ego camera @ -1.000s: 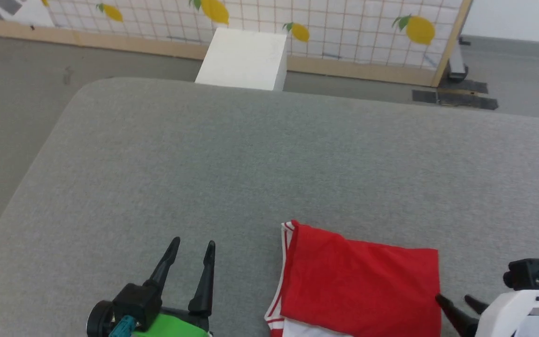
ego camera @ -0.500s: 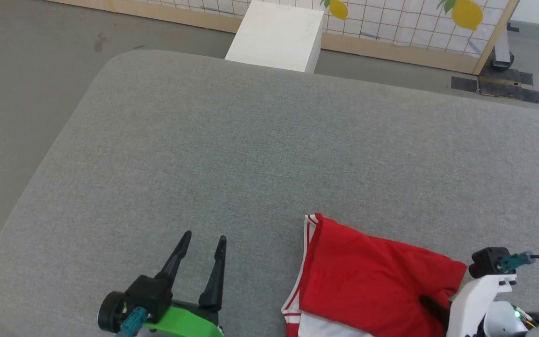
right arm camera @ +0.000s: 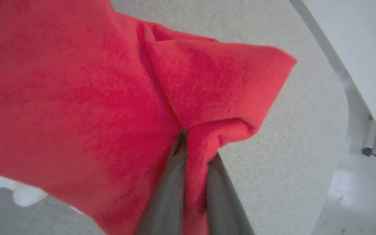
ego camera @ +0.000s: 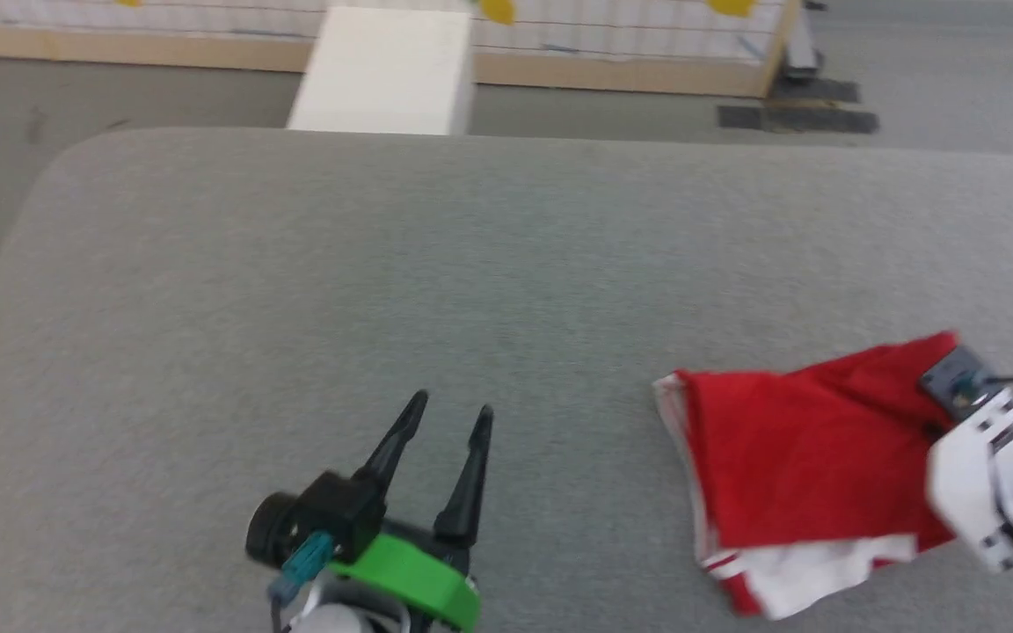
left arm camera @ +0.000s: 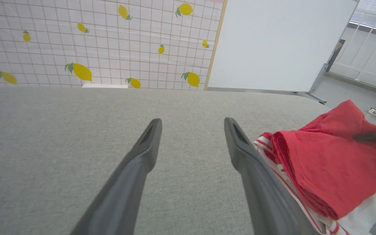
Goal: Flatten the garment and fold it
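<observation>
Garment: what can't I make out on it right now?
- Head view: garment corner hidden behind the white wrist housing; trim smeared by blur.
- Right wrist view: right gripper fingertips buried in pinched red cloth.
- Left wrist view: lower right cut off by frame.

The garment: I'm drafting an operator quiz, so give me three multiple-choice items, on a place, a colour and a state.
1. Where does the garment lie on the grey surface? A. right of the left hand B. left of it C. draped over it
2. What colour shows under its red top layer at the near edge? A. blue B. white C. black
3. How is the right hand? A. open above the cloth B. shut on a fold of the garment C. open on the bare surface
Answers: 1 A, the head view shows it off to that hand's right; 2 B, white fabric peeks out below the red; 3 B, red cloth is pinched between its fingers in the right wrist view.
</observation>
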`<state>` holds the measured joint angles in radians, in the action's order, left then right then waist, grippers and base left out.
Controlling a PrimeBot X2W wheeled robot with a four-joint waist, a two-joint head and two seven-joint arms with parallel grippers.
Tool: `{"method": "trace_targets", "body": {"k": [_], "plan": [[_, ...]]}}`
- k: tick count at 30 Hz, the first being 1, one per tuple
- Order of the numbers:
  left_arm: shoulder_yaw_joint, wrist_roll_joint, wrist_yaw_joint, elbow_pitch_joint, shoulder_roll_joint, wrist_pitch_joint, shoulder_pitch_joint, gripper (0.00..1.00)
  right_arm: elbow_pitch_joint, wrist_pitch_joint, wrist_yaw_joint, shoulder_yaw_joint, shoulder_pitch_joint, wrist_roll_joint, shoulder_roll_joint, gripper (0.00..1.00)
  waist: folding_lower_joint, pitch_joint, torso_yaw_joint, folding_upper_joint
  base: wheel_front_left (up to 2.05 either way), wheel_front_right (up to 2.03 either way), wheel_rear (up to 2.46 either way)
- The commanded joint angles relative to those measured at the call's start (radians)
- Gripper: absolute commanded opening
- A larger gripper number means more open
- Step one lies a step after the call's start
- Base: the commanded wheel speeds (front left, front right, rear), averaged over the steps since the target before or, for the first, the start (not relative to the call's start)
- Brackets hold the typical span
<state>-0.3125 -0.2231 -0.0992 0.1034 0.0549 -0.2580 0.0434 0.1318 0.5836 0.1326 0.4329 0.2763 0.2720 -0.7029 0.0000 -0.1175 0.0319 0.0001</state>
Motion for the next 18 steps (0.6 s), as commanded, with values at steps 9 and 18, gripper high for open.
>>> {"method": "trace_targets", "body": {"k": [9, 18], "plan": [[-0.049, 0.030, 0.001, 0.033, -0.005, -0.004, 0.187, 1.00, 0.116, -0.110, -0.002, 0.148, 0.212, 0.010, -0.295, 0.00, 0.0000, -0.221, -0.275, -0.0001, 0.00, 0.00, 0.00], [-0.060, 0.075, -0.017, 0.043, -0.005, -0.004, 0.293, 1.00, 0.417, -0.322, -0.002, 0.068, 0.314, -0.005, -0.333, 0.00, 0.0000, -0.362, -0.250, -0.0001, 0.00, 0.00, 0.00]]}}
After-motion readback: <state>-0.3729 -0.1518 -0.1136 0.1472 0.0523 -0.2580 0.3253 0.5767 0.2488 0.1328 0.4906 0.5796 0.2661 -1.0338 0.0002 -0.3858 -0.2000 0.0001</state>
